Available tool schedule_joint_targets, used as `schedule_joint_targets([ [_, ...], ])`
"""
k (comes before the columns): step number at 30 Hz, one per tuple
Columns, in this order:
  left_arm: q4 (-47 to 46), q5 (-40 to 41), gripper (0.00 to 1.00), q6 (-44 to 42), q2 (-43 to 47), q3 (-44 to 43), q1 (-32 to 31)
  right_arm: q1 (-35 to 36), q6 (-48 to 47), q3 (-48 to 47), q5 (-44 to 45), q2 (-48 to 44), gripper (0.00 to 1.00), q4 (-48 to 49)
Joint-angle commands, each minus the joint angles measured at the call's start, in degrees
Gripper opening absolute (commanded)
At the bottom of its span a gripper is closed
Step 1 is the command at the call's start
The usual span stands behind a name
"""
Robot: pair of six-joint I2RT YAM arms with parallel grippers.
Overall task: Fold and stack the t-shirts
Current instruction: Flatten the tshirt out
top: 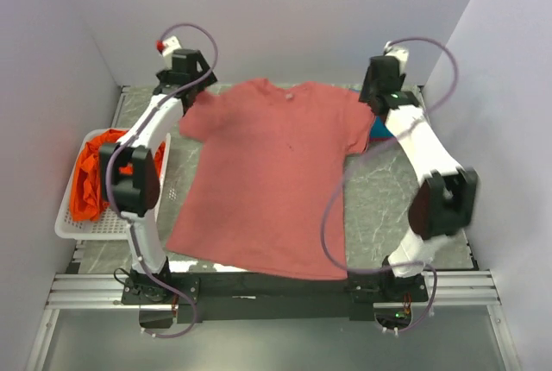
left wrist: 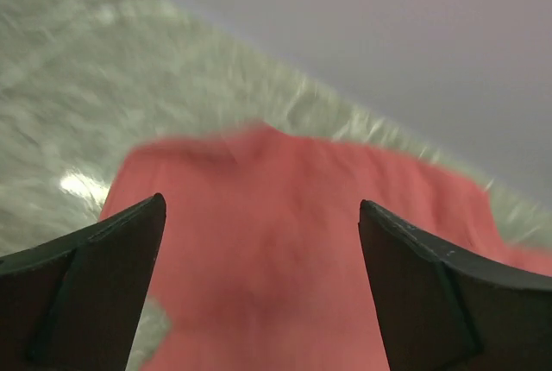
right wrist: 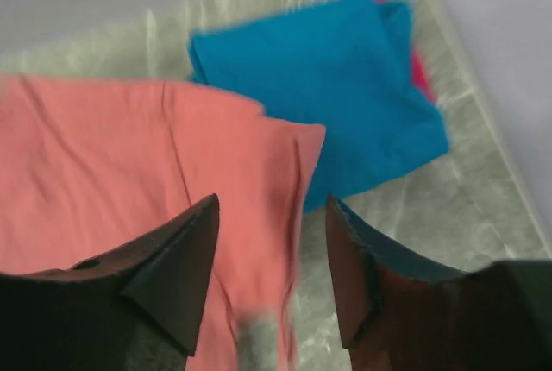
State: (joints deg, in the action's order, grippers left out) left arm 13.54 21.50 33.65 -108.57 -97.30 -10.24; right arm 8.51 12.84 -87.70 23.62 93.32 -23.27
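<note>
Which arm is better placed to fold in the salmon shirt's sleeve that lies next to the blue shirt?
Likely the right arm: its jaws stand open above that sleeve of the salmon t-shirt, beside the teal t-shirt. The left arm is at the opposite sleeve.

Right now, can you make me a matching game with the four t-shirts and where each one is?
Things:
1. salmon-red t-shirt
2. orange t-shirt
3. teal-blue t-shirt
4. magenta t-shirt

Places:
A. bunched in the white basket
B. spread flat mid-table
C. peeking out from under another shirt
D. folded, far right, on top of another shirt

Pairs: 1-B, 2-A, 3-D, 4-C.
</note>
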Motion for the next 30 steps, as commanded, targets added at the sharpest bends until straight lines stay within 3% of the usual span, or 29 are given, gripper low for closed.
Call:
schedule_joint_targets([
  [1, 2.54, -7.0, 0.99, -0.78, 1.26, -6.86, -0.83, -0.95, 2.8, -9.05, -0.24, 6.51, 0.62, -4.4],
  [5, 2.28, -6.56, 0.99, 0.36, 8.1, 2.35, -2.06, -0.95, 4.03, -6.36, -3.91, 7.32, 0.73, -4.0],
  [10, 7.89, -5.32, 0.99, 6.15, 19.42, 18.15, -5.57, -0.43, 5.09, 3.14, -22.69, 4.15, 0.78, 3.74],
  [12, 8.87, -5.94, 0.99, 8.35, 22.43, 23.7, -6.8, 1.32, 5.88, 3.68, -25.01, 6.17, 0.8, 5.51],
  [15, 10.19, -7.08, 1.0, 14.93, 29.53, 36.78, -9.0, 4.3, 6.06, -1.21, -23.71, 12.57, 0.8, 2.89],
  [23, 9.48, -8.58, 1.0, 21.54, 38.79, 52.46, -15.42, 7.75, 8.95, -18.63, -20.63, 29.36, 0.8, -9.23],
  [30, 12.04, -3.22, 0.99, 24.27, 35.63, 54.85, -14.9, 8.1, 10.97, -10.4, -22.74, 27.89, 0.8, -8.03],
])
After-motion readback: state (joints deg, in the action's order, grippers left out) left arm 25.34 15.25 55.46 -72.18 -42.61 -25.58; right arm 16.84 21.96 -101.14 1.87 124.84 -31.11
